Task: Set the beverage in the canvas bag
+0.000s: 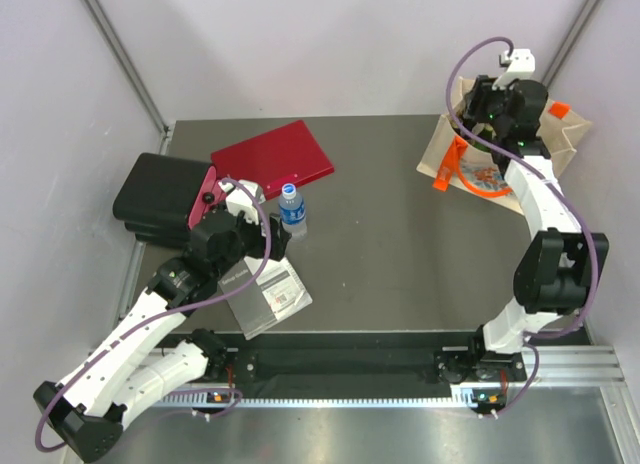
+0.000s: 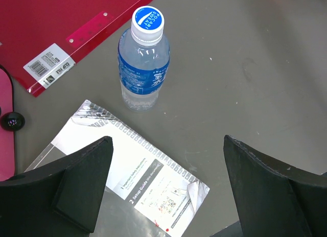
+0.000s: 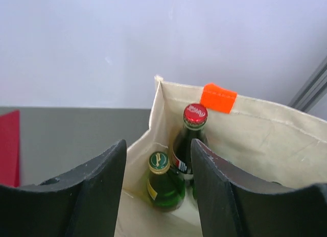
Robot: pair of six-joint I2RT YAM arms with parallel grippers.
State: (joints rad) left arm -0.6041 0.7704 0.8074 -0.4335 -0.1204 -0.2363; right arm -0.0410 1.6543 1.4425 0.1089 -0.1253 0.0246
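Bottle (image 2: 143, 58) stands ungrasped near the counter's (image 1: 400, 244) left edge, my left jaws open before it; right jaws open over the bag (image 3: 255, 129). Placement outstanding.

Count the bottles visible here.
3. A plastic bottle stands on the table near the red folder; a green bottle and a red-capped bottle stand inside the canvas bag. Others may be hidden there.
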